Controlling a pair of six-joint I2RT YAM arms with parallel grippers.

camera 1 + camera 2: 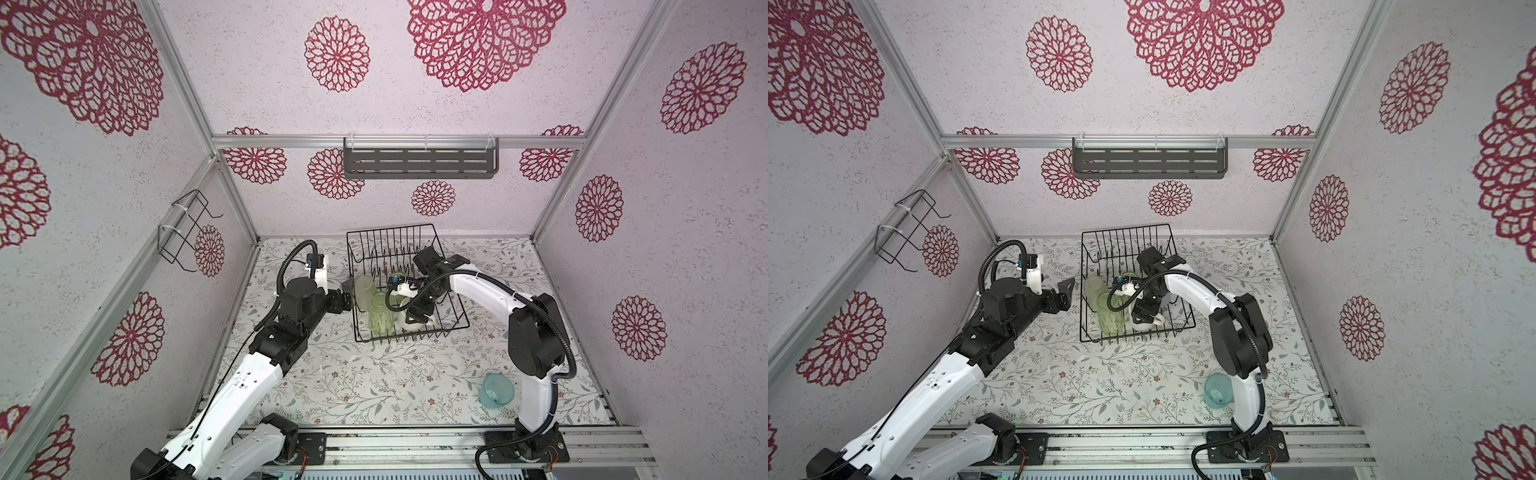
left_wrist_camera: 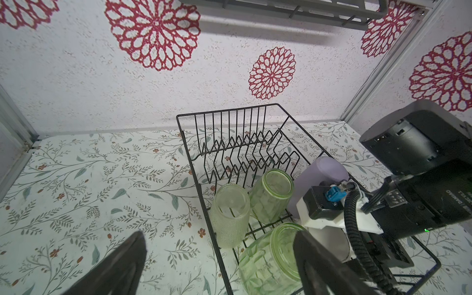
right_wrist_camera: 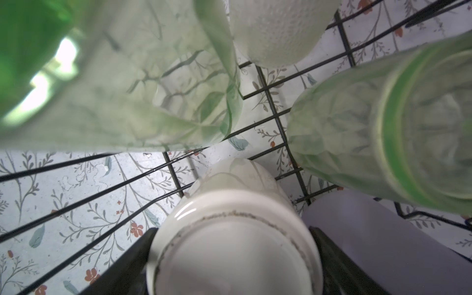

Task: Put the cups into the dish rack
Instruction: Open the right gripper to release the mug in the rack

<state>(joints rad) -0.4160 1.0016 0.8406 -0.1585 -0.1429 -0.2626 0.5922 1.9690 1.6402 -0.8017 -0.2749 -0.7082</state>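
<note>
White mug (image 3: 229, 258): we're pinching it with the right gripper (image 3: 232, 231), bottom centre of frame, inside the dish rack (image 2: 240, 150); left gripper (image 2: 219, 236) is hanging wide open beside it.

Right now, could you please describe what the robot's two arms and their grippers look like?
The left arm and right arm share glossy white curved links and bulky black cylindrical joints. A black ribbed hose runs along each. The left gripper and right gripper end in dark flat fingers. The right wrist carries a blue connector.
</note>
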